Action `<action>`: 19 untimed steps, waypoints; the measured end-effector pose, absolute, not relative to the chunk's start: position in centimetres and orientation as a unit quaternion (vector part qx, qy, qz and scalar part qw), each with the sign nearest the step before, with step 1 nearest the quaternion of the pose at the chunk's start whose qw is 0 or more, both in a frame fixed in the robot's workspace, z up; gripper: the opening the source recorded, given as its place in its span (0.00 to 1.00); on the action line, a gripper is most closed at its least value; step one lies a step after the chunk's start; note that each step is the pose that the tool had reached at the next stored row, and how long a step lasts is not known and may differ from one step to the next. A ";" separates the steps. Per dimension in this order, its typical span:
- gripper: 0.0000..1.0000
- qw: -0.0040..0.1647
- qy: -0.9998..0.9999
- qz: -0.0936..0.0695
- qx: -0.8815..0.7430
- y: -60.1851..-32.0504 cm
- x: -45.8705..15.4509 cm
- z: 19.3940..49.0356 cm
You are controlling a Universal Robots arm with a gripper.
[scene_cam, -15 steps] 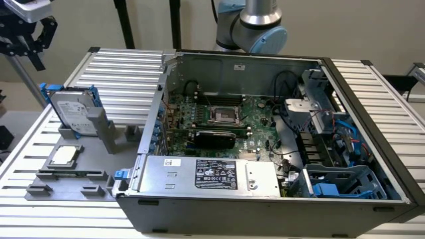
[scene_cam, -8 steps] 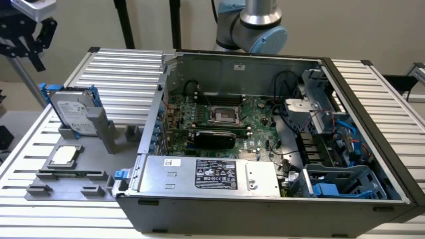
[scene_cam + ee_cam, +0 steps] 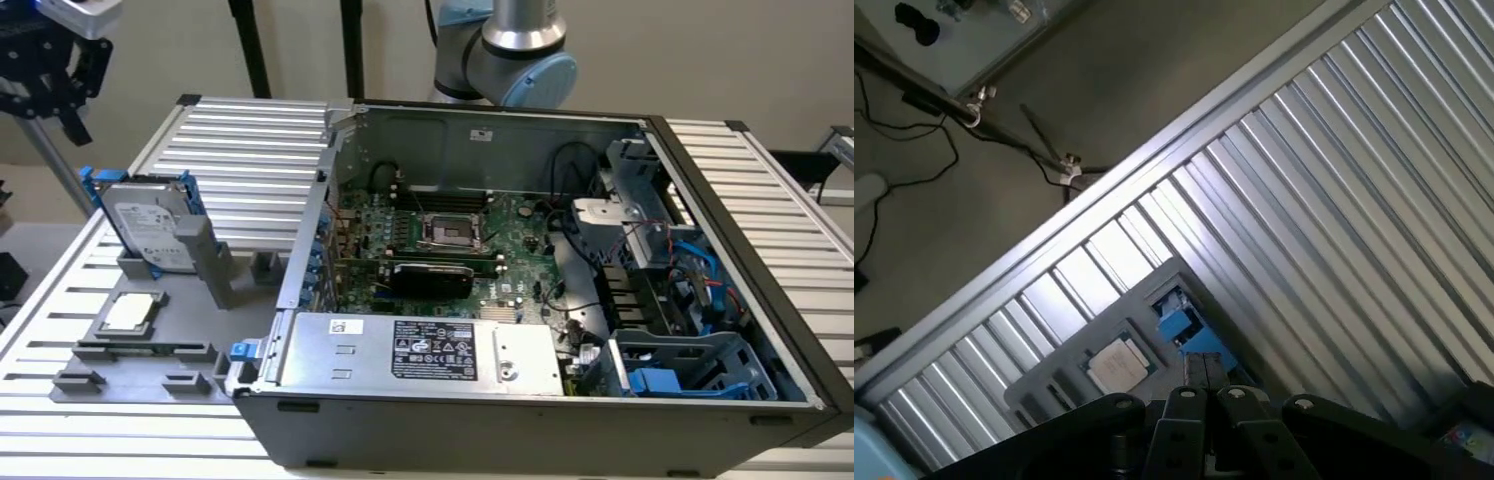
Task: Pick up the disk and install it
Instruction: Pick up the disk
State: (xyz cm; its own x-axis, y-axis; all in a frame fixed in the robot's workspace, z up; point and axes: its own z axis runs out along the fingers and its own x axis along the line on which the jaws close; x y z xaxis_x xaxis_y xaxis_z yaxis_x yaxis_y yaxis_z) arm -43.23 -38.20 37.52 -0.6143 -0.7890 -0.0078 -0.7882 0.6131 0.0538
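Disk: silver-grey drive with a white label in a blue carrier. It stands tilted on edge in a grey holder, at the exterior view's left, outside the computer and not yet installed.

Other items, largest first:

- Counter: ribbed aluminium slats that carry everything listed here.
- Computer case: dark grey with its side open. It lies on the counter and takes up the middle and the exterior view's right.
- Motherboard: green, flat on the floor of the case.
- Power supply: grey box with a black label, set along the near wall of the case.
- Drive cage: blue plastic, in the near corner of the case at the exterior view's right.
- Fixture plate: grey, lying on the counter just beside the case. The disk's holder rises from it.
- Chip: small, square and silver, seated on the plate near the foot of the disk.
- My end effector: fingers pressed together on nothing, hanging high above the plate and well apart from the disk.
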 end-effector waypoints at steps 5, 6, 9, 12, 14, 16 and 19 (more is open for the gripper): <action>0.11 0.009 -0.877 -0.025 0.479 -38.2 -43.2 37.4; 0.11 0.010 -0.873 -0.025 0.487 -38.2 -43.2 37.4; 0.11 0.010 -0.859 -0.025 0.511 -38.2 -43.2 37.3; 0.11 0.011 -0.845 -0.025 0.534 -38.2 -43.2 37.3; 0.11 0.011 -0.835 -0.024 0.549 -38.2 -43.2 37.3; 0.11 0.012 -0.825 -0.024 0.564 -38.2 -43.2 37.3; 0.11 0.012 -0.810 -0.024 0.586 -38.2 -43.2 37.2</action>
State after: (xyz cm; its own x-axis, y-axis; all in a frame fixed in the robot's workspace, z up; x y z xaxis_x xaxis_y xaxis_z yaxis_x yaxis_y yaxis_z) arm -43.23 -38.20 37.24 -0.3119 -0.9501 -0.0082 -0.9489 0.3111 0.0527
